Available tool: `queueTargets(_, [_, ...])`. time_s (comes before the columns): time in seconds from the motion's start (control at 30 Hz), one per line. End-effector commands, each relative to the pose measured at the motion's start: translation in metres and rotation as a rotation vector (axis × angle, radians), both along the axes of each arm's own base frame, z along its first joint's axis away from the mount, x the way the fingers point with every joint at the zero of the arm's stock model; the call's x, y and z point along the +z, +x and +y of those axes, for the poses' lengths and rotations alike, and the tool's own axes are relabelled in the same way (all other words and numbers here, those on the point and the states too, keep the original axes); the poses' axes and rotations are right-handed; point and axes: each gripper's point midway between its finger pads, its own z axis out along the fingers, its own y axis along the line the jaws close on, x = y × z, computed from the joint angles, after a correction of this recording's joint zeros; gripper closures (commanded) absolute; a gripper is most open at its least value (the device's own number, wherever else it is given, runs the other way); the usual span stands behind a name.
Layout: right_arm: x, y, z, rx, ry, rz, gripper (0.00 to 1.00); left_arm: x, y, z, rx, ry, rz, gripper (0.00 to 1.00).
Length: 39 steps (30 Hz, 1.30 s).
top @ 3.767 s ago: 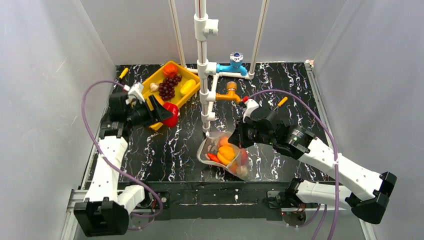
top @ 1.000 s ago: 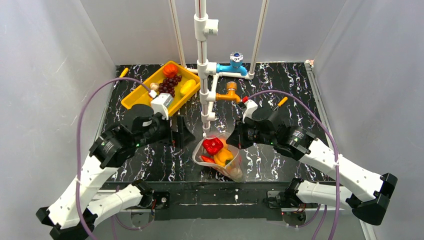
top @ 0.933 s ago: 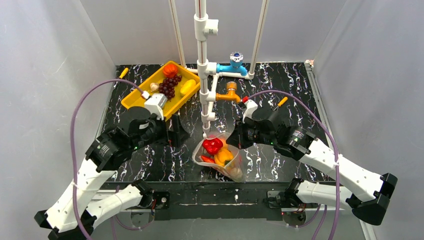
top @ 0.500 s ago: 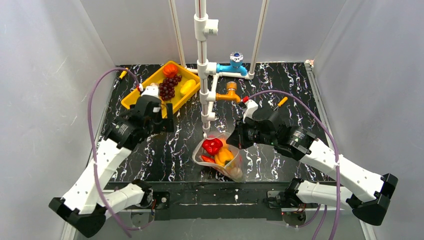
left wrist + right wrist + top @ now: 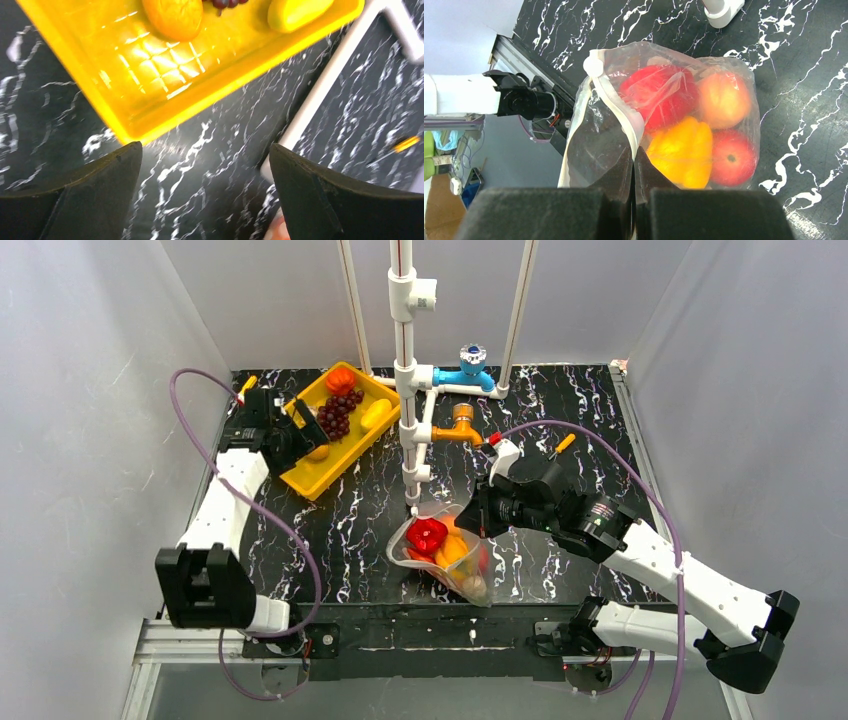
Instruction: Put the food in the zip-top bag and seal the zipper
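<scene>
1. Swinging away from the bag's mouth, where it hung a second ago, the left arm now reaches over the near end of the yellow tray (image 5: 330, 475). The left end effector (image 5: 205, 150) is spread wide with nothing between its dark fingers.
2. Nearly four seconds back that end effector carried a red pepper (image 5: 656, 95). The pepper now lies inside the zip-top bag (image 5: 445, 550), on top of the pile.
3. The right arm has barely shifted. The right end effector (image 5: 634, 160) stays pinched shut on the bag's film at the mouth edge, holding it up off the bench (image 5: 340, 540).
4. The bag is clear, crinkly plastic, slumped in front of the white pipe stand (image 5: 405, 370) with its mouth gaping toward the left.
5. The zipper (image 5: 616, 102) is a narrow, pale strip curving along that mouth, and it is not pressed together.
6. The food in the bag is smooth and glossy: the red pepper, a lobed yellow pepper (image 5: 684, 150), a round peach-coloured fruit (image 5: 724, 100) and a red round one (image 5: 731, 157).
7. The tray is hard, shiny plastic with a gridded floor. It holds a dimpled orange (image 5: 172, 17), a yellow oval fruit (image 5: 300, 10) and dark purple grapes (image 5: 335, 410).
8. The bench is black with white marble veining.
</scene>
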Motion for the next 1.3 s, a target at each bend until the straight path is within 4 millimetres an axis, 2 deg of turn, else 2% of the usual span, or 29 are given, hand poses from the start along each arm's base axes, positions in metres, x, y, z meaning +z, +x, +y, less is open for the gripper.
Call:
queueTargets(0.0, [0.017, 0.003, 0.005, 0.011, 0.041, -0.048, 0.99, -0.003, 0.046, 0.001, 0.127, -0.257, -0.064, 0.02])
queueTargets(0.2, [0.015, 0.004, 0.004, 0.009, 0.034, -0.055, 0.99, -0.024, 0.079, 0.014, 0.216, -0.307, -0.079, 0.02])
queueTargets(0.4, [0.012, 0.005, 0.003, 0.008, 0.023, -0.057, 0.99, -0.054, 0.095, 0.024, 0.297, -0.330, -0.029, 0.02])
queueTargets(0.53, [0.014, 0.003, 0.002, 0.011, 0.024, -0.056, 0.99, -0.081, 0.103, 0.036, 0.367, -0.373, -0.044, 0.02])
queueTargets(0.6, [0.015, 0.002, 0.000, 0.009, 0.025, -0.058, 0.99, -0.088, 0.108, 0.042, 0.377, -0.360, -0.066, 0.02])
queueTargets(0.93, [0.012, 0.000, -0.010, -0.013, 0.013, -0.055, 0.99, -0.122, 0.128, 0.038, 0.343, -0.400, -0.135, 0.03])
queueTargets(1.0, [0.012, 0.001, -0.012, -0.025, 0.011, -0.057, 0.99, -0.124, 0.131, 0.036, 0.349, -0.423, -0.143, 0.05])
queueTargets(1.13, [0.015, 0.001, -0.013, -0.028, 0.014, -0.058, 0.99, -0.127, 0.136, 0.034, 0.332, -0.435, -0.144, 0.17])
queueTargets(1.27, [0.017, 0.001, -0.014, -0.036, 0.014, -0.064, 0.99, -0.121, 0.138, 0.036, 0.307, -0.403, -0.158, 0.37])
